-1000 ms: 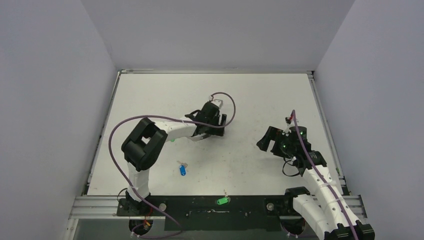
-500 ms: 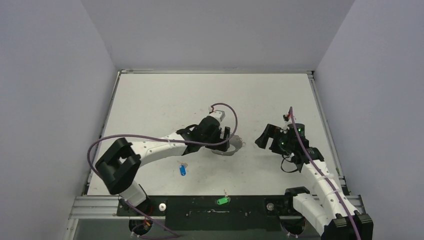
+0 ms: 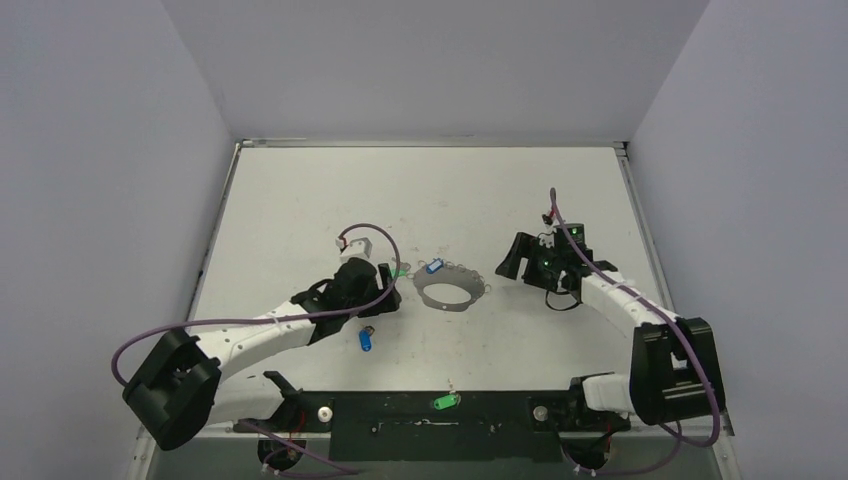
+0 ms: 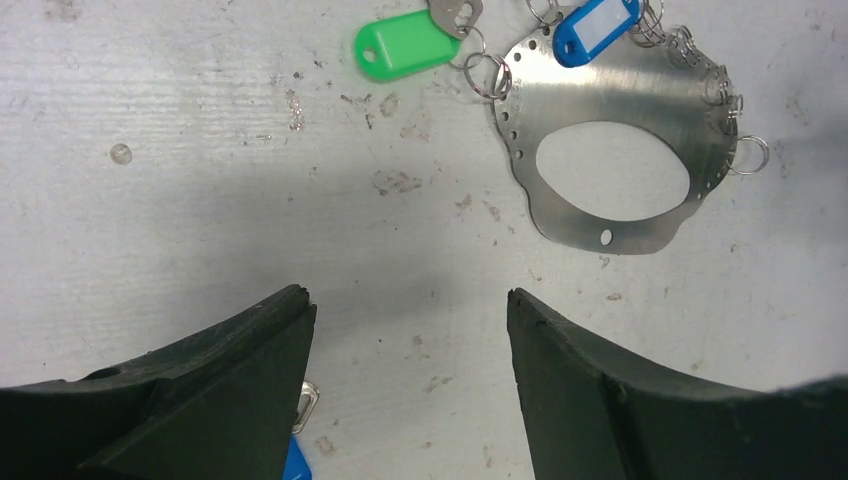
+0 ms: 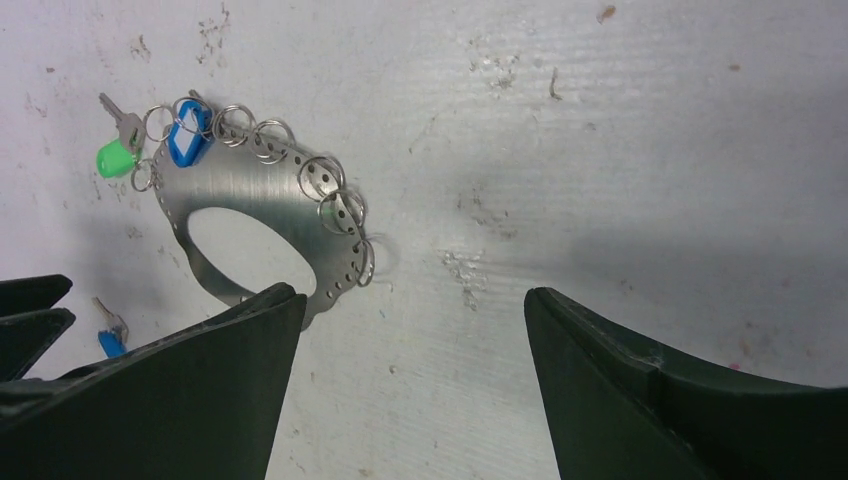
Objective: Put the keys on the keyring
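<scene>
Two keys are already carried on the keyring (image 4: 620,100): a green-tagged key (image 4: 405,45) and a blue-tagged key (image 4: 597,30). Each is hooked through one of the small split rings (image 4: 487,75) along its rim. The keyring is laid flat on the counter (image 3: 330,190), ahead and to the right of the left gripper (image 4: 408,300) and ahead and to the left of the right gripper (image 5: 412,293). It is thus placed between the two, where either can reach it.

Both grippers are spread wide and nothing is held in them. Each is poised low over bare counter, apart from the keyring.

A loose blue key (image 3: 366,339) is seen just behind the left gripper, its end showing under one finger in the left wrist view. A loose green key (image 3: 444,402) is seen well behind both grippers, on the dark rail (image 3: 400,425) at the near edge.

The step in hand is judged to be the handling of the keyring. The loose blue key is nearest the left gripper. Since the keyring is thin and flat, a careful pinch at its rim is likely to be needed.
</scene>
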Action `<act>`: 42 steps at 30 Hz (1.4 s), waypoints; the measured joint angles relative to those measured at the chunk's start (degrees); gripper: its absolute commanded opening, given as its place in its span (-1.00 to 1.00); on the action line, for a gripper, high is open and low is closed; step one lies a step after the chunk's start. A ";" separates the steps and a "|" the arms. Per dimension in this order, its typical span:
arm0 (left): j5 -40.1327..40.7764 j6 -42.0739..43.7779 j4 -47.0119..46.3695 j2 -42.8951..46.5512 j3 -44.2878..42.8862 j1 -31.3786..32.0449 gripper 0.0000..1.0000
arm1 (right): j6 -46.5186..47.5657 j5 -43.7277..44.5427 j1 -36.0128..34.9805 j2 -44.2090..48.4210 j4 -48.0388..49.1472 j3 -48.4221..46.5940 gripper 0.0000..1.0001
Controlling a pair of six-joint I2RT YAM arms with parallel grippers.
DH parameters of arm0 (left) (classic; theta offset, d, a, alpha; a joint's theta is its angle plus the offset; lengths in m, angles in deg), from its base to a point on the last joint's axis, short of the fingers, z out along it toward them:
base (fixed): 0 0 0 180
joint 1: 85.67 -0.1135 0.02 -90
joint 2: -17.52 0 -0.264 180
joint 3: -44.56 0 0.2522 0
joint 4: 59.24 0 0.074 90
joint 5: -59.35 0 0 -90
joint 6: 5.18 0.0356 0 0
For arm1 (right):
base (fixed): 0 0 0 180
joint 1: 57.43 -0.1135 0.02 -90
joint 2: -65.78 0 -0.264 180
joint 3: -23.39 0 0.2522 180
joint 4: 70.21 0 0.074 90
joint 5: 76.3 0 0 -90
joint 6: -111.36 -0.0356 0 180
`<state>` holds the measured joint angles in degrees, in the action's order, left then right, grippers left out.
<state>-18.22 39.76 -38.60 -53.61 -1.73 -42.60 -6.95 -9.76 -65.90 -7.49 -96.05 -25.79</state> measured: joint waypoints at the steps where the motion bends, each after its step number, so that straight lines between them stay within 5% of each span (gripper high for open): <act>1: -0.04 -0.44 -0.04 1.16 0.81 -0.28 0.34 | 0.15 -0.15 -0.28 -1.42 0.79 -0.63 0.54; 12: -3.78 -1.75 -4.11 4.26 4.46 -1.99 0.16 | -0.76 -1.73 -8.50 -12.72 7.02 -2.62 0.15; 18: -7.72 -1.27 -6.73 -1.20 2.73 -2.01 0.17 | -3.58 -4.28 -10.01 -13.33 14.12 0.87 -0.15; 27: -10.03 -0.81 -7.56 -7.17 1.31 -1.75 0.22 | -9.70 -8.48 -14.60 -10.01 25.99 9.84 0.04; 35: -10.36 -1.29 -8.48 -7.80 1.31 -1.60 0.21 | -5.49 -0.98 -12.79 -6.19 13.27 4.00 0.31; 42: -10.97 -3.50 -13.29 -10.86 0.85 -1.57 0.15 | -2.08 1.31 -11.04 -14.84 11.52 -5.68 0.21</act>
<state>-29.20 36.26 -51.89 -64.47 -0.88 -44.17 -9.03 -8.45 -76.94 -22.34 -84.53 -31.48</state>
